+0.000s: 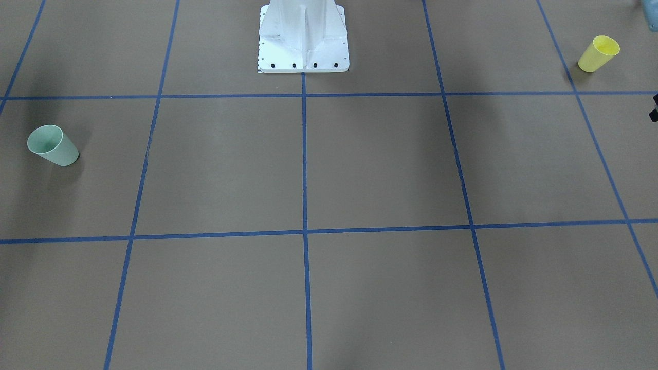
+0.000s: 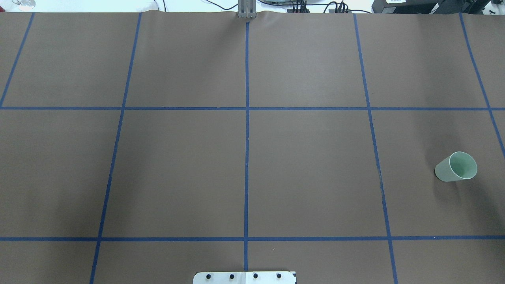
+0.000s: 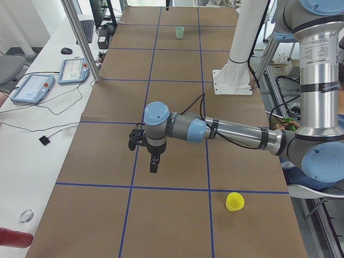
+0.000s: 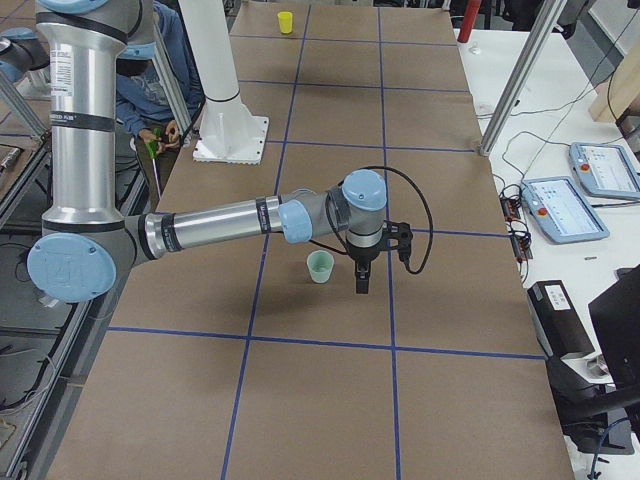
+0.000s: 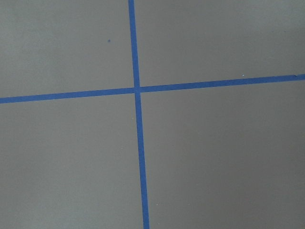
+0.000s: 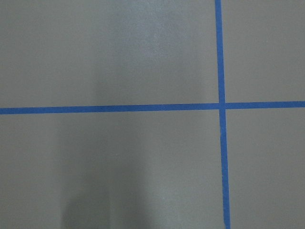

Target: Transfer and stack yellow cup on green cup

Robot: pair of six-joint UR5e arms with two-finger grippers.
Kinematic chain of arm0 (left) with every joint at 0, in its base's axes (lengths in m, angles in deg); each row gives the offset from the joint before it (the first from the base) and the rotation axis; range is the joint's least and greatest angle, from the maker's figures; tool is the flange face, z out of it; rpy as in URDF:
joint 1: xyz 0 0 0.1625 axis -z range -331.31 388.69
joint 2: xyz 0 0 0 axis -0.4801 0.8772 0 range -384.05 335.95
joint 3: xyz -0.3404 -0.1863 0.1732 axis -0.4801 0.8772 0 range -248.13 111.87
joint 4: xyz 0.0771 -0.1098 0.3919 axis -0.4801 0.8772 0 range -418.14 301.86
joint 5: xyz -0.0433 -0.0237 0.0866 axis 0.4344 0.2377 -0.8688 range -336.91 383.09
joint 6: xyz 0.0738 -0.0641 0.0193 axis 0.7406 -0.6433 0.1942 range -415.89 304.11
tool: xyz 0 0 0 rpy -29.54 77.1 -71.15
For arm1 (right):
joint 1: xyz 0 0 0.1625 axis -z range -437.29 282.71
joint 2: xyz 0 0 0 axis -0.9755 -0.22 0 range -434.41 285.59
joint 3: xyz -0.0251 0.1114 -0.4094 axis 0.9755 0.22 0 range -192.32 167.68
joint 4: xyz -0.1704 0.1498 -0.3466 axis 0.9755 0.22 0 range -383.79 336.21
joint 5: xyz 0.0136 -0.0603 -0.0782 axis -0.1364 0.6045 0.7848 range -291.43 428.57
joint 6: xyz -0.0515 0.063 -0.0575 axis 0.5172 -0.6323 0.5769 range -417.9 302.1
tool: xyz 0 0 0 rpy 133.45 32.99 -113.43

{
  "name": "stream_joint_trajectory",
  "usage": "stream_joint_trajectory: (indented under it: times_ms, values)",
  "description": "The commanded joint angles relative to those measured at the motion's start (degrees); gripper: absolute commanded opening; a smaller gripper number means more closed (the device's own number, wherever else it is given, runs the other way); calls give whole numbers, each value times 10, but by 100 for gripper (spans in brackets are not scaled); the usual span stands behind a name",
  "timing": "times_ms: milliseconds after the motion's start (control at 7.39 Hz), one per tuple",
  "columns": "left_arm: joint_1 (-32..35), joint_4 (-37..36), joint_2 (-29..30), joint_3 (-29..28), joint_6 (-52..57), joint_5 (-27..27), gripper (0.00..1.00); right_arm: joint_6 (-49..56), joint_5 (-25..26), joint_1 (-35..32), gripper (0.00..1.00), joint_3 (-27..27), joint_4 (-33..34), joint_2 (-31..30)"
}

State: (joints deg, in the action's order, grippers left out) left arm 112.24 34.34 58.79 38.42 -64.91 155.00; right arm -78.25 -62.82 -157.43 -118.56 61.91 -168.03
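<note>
Distance is the worry: the yellow cup (image 3: 234,201) stands upright, well apart from the left gripper (image 3: 154,161), off toward the robot's side of it. The green cup (image 4: 320,267) stands upright just beside the right gripper (image 4: 361,280), also on its robot side. Both grippers hang above the table (image 3: 102,156) with nothing in them; how wide their jaws stand I cannot tell. A finger landing on the light yellow rim would likely tip it. A careless right arm could knock the green cup over.
</note>
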Motion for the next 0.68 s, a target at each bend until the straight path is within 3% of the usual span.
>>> stream_joint_trajectory:
  times_ms: [0,271,541]
  values:
    - [-1,2,0,-4,0,45,100,0,-3,-5,100,-1,2,4]
    - [-1,3,-2,-8,0,40,100,0,3,-4,100,0,1,-2]
    - [0,7,-16,2,0,45,100,0,-4,-5,100,-24,-4,-48]
